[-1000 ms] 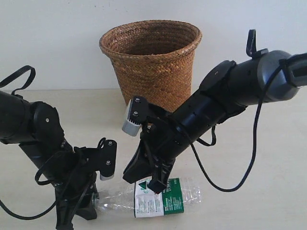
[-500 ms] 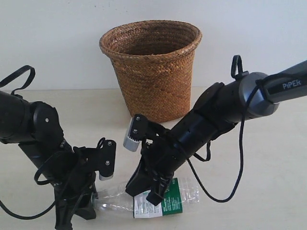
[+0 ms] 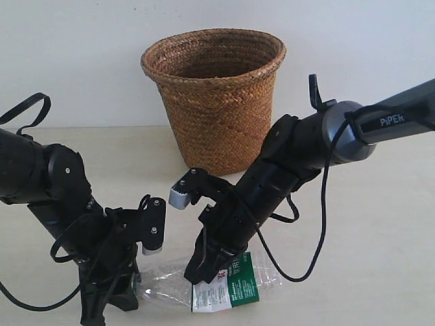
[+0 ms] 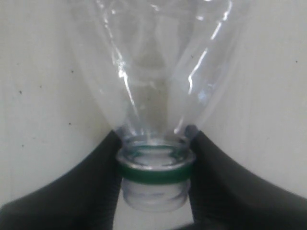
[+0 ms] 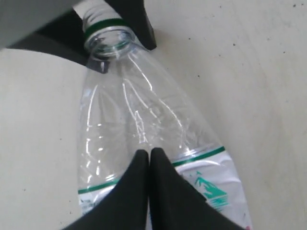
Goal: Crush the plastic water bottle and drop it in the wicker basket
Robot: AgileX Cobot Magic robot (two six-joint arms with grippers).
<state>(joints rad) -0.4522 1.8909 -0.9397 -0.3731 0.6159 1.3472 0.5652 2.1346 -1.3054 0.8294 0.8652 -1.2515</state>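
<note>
The left gripper (image 4: 153, 139) clamps the bottle (image 3: 238, 288) by its neck; the right gripper (image 5: 147, 157), fingers together, seems to press its middle. The basket (image 3: 217, 102) stands behind.

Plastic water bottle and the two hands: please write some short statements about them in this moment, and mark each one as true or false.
1. The plastic water bottle lies on its side on the table. True.
2. The left hand grips the bottle at its neck. True.
3. The bottle lies inside the wicker basket. False: it is on the table, in front of the basket.
4. The right hand has its fingers spread wide apart. False: they are closed together and press on the bottle at the edge of the label.
5. The basket is tipped over. False: it stands upright.
</note>
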